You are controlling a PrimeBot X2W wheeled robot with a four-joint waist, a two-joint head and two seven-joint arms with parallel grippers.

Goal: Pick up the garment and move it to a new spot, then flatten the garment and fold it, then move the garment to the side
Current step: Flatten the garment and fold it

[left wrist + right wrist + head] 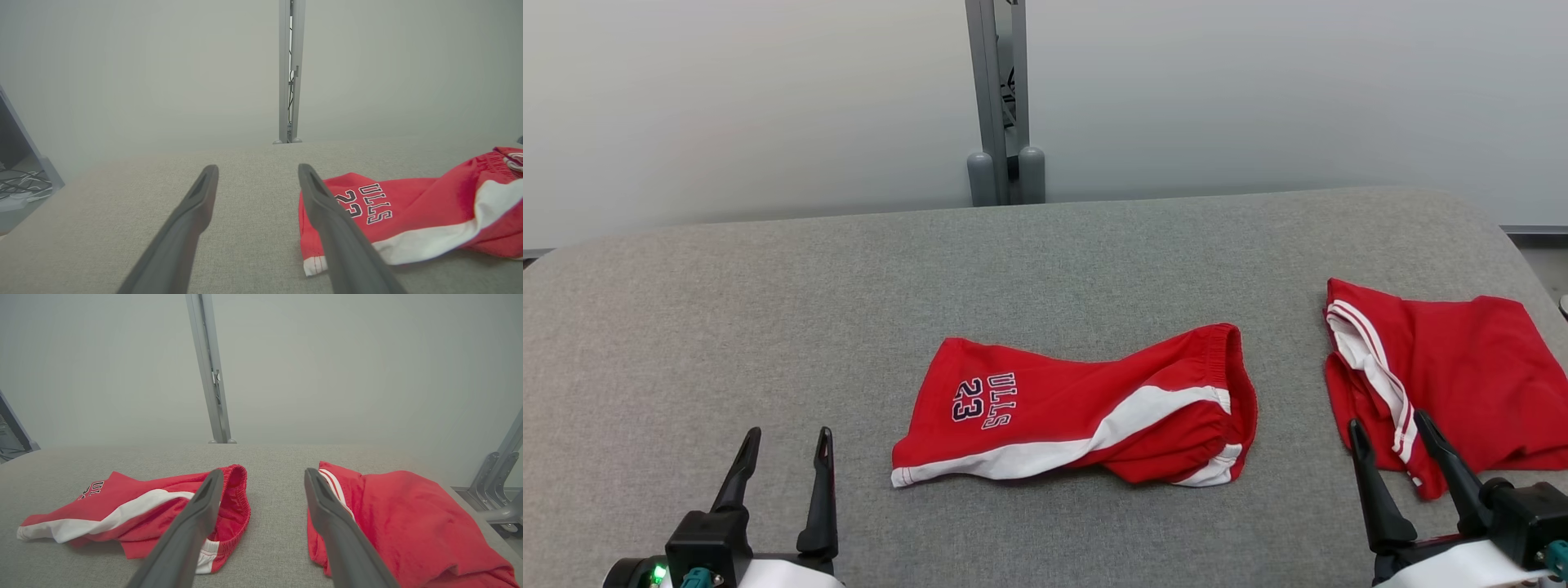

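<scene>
Left tool (790, 433) is low at the near edge on my left, fingers spread, nothing between them. Right tool (1388, 420) is the same: wide apart and empty. The red shorts (1062, 408) lie rumpled mid-table (1045, 261), numbered leg toward my left, waistband toward my right. A second red garment (1478, 367) rests further right, apart from them. In the head view, the right tool's fingers cross its near edge.

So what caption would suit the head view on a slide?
Crumpled red shorts lie centred on a grey table, a second red garment at right, both pairs of jaws open and empty.
</scene>
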